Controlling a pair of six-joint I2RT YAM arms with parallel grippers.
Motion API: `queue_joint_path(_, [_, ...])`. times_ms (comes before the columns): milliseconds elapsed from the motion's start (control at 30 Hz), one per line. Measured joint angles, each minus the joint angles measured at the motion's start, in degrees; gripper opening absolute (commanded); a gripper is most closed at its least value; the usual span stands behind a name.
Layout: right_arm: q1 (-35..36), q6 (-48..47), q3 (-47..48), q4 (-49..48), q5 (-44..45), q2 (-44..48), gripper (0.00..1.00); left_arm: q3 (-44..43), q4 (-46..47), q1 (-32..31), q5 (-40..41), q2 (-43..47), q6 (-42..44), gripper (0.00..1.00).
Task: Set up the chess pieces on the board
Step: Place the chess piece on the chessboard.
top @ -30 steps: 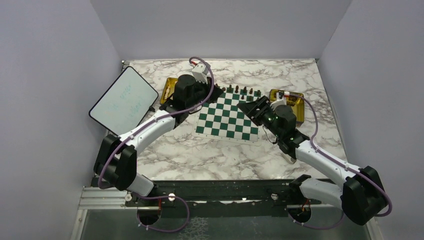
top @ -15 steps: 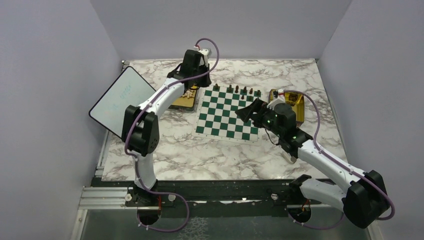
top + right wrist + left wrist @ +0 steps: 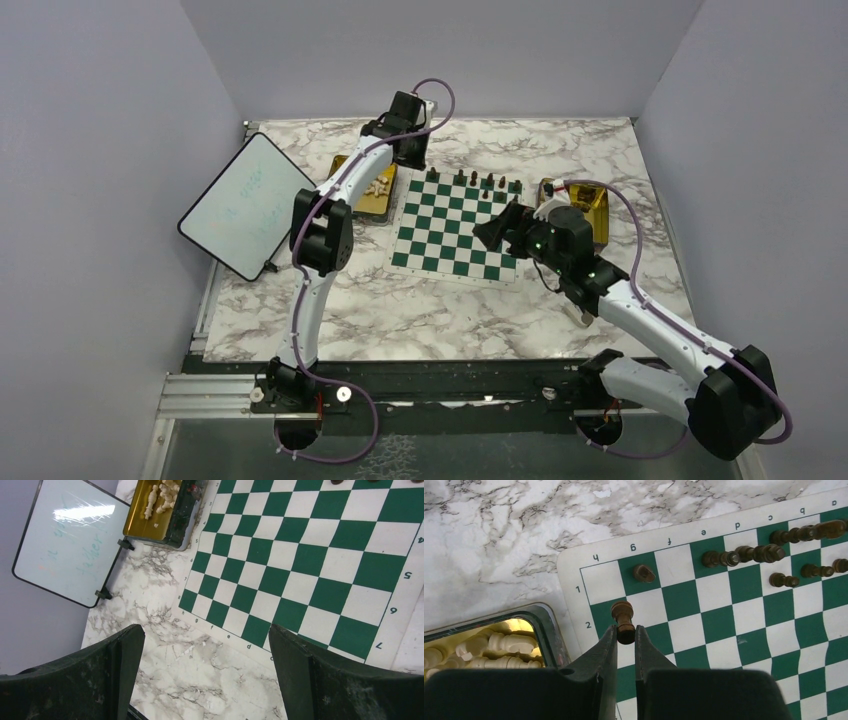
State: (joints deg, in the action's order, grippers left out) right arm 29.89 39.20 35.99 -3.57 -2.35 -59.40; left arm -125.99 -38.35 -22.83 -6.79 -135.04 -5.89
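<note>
Pinching a dark rook (image 3: 623,611) between its fingers, the left gripper (image 3: 626,630) hangs over the far left corner of the board (image 3: 714,592), beside a tray (image 3: 546,625) of cream pieces (image 3: 504,644). The right gripper (image 3: 205,632) hovers above the board's near right part, fingers wide apart, empty.

The right tool (image 3: 206,642) hung with its dark fingers spread wide above the grey-veined white marble bench (image 3: 160,597) and the flat green-and-white chequered board (image 3: 300,555). Beyond, a gold rectangular tray (image 3: 137,517) held pale cream chess pieces (image 3: 160,495), beside a rounded white tablet (image 3: 65,540).
</note>
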Motion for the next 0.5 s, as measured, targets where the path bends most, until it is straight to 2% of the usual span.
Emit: queue_joint_path(500, [0.0,-0.7,0.9,0.5,0.4,0.9,0.99,-4.8,-3.1,0.7,1.3,-5.7,3.4,0.04])
